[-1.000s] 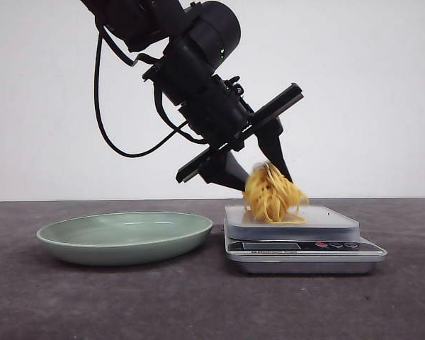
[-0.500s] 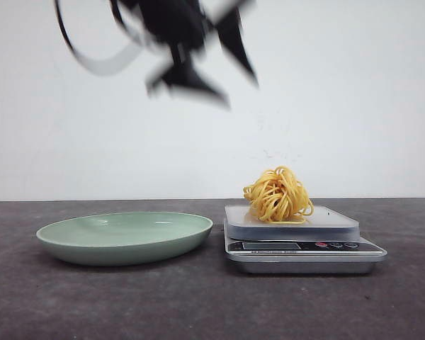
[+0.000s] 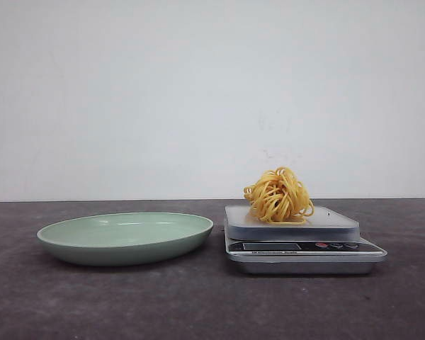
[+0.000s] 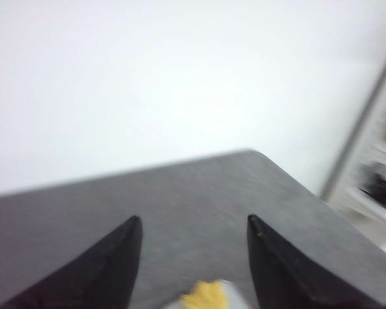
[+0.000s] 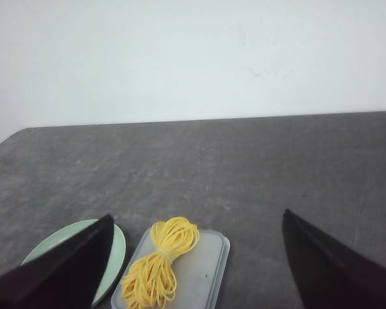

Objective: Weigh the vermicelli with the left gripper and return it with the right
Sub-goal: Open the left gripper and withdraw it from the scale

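Vermicelli [image 3: 278, 195] sits on scale [image 3: 297, 244] platform, w/ green plate [image 3: 125, 237] just beside it on the table [image 3: 198, 297]. Left gripper [image 4: 194, 222] released, fingers apart, empty; right gripper [image 5: 196, 222] also spread wide, holding nothing.

The vermicelli [image 3: 278, 195] sits on the platform of a kitchen scale [image 3: 301, 248], toward the platform's left side. The scale stands on the counter [image 3: 198, 304], right of centre, its button panel facing the near edge. A plate [image 3: 125, 237] lies just left of the scale, close beside it. A wall [image 3: 198, 92] rises behind the counter's far edge.
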`<state>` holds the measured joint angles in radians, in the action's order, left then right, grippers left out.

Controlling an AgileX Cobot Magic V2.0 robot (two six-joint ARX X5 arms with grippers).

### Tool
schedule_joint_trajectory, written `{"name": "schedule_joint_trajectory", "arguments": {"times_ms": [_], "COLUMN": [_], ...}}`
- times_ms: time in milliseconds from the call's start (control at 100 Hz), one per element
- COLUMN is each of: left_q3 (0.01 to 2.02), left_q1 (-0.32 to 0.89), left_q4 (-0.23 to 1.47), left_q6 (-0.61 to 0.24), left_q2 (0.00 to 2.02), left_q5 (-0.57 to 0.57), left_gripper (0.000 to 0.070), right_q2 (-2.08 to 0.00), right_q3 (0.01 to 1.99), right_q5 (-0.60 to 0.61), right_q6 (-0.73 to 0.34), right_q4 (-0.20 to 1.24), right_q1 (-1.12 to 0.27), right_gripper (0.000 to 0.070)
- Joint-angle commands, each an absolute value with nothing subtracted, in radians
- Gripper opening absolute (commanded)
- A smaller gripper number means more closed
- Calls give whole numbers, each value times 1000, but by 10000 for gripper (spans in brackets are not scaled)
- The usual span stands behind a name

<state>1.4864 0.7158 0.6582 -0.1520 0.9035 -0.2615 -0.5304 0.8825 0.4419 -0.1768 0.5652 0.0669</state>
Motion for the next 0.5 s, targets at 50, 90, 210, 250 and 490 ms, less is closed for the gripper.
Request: {"name": "schedule_joint_trajectory", "arguments": {"times_ms": [50, 90, 210, 250, 490], "left_q3": [1501, 1499, 1486, 1480, 1376], "left_q1": [740, 741, 741, 739, 735], "left_q4": [785, 835, 986, 1038, 1242], "left_q6": [-115, -128, -157, -175, -308], "left_q2": [792, 748, 632, 598, 440], "left_q5": [-392, -416, -497, -527, -580], "left_gripper": [313, 312, 308, 308, 309], "right_q2": [-532, -532, -534, -534, -546], "right_q3": [900, 900, 900, 900, 900], "right_q5": [440, 440, 438, 438, 440], "right_q6": [-155, -149, -148, -148, -149], "right_q4": [554, 554, 554, 553, 531], "right_q1": [67, 67, 67, 67, 62], "right_gripper": [530, 530, 530, 530, 530]}}
